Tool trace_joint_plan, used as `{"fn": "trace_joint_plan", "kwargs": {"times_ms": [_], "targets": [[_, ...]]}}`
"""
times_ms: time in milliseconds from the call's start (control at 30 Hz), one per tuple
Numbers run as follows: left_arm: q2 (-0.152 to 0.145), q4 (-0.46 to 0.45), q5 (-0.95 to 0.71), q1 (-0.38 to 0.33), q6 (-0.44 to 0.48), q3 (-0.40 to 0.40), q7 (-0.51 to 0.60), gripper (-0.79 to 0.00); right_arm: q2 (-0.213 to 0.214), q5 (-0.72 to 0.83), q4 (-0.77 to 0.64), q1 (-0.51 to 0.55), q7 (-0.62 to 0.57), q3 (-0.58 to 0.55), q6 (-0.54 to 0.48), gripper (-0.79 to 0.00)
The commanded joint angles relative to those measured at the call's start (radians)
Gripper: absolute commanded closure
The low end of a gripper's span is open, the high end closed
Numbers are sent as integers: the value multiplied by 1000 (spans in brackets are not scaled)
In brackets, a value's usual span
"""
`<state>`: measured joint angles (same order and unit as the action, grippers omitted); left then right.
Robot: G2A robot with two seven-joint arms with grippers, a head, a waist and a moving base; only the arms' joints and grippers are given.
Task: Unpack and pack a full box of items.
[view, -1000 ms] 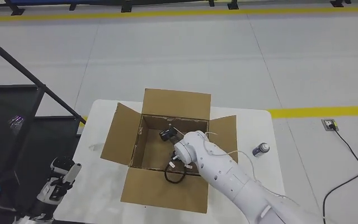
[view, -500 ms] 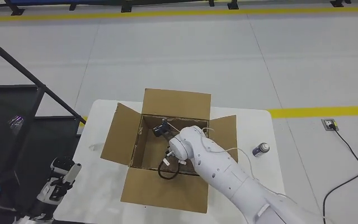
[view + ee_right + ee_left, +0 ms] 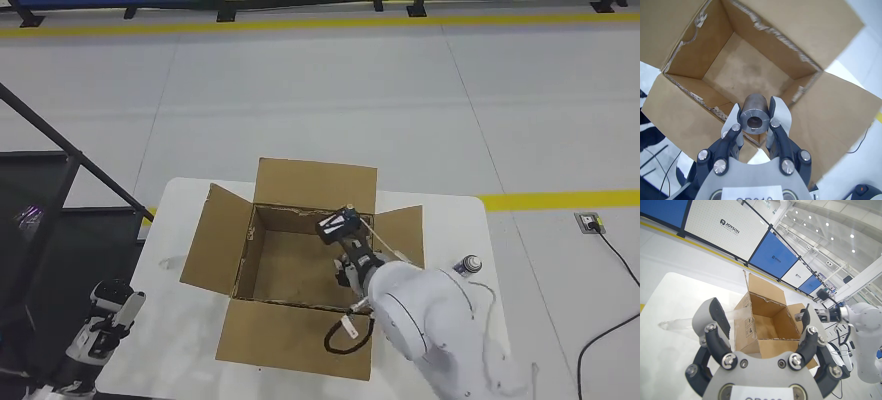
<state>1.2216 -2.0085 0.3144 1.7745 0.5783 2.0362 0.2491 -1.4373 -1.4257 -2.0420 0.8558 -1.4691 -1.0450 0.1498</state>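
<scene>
The box (image 3: 316,185) stood open on the surface (image 3: 450,215). The right arm (image 3: 420,310) had swung up out of it. Its right hand (image 3: 755,106) clamped a steel cylinder (image 3: 754,115) over one corner, probably the last item. The left hand (image 3: 761,310) gaped empty.

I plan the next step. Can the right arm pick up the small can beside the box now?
Probably not yet: the right gripper is shut on a metal cylinder over the open box. The can stands free on the table; only the full grip hinders.
</scene>
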Motion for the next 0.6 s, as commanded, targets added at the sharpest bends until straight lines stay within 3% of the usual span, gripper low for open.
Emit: {"fn": "trace_joint_plan", "kwargs": {"times_ms": [0, 133, 333, 433, 567], "targets": [[0, 0, 0, 0, 0, 0, 0, -785, 14, -59, -148, 96, -8, -95, 13, 0], [0, 0, 0, 0, 0, 0, 0, -785, 31, -81, -305, 261, -1, -278, 27, 0], [0, 0, 0, 0, 0, 0, 0, -785, 42, 35, -307, 417, 54, -502, 18, 0], [0, 0, 0, 0, 0, 0, 0, -785, 45, 76, -224, 466, 82, -564, 13, 0], [0, 0, 0, 0, 0, 0, 0, -785, 48, 124, -53, 455, 126, -598, 1, 0]]}}
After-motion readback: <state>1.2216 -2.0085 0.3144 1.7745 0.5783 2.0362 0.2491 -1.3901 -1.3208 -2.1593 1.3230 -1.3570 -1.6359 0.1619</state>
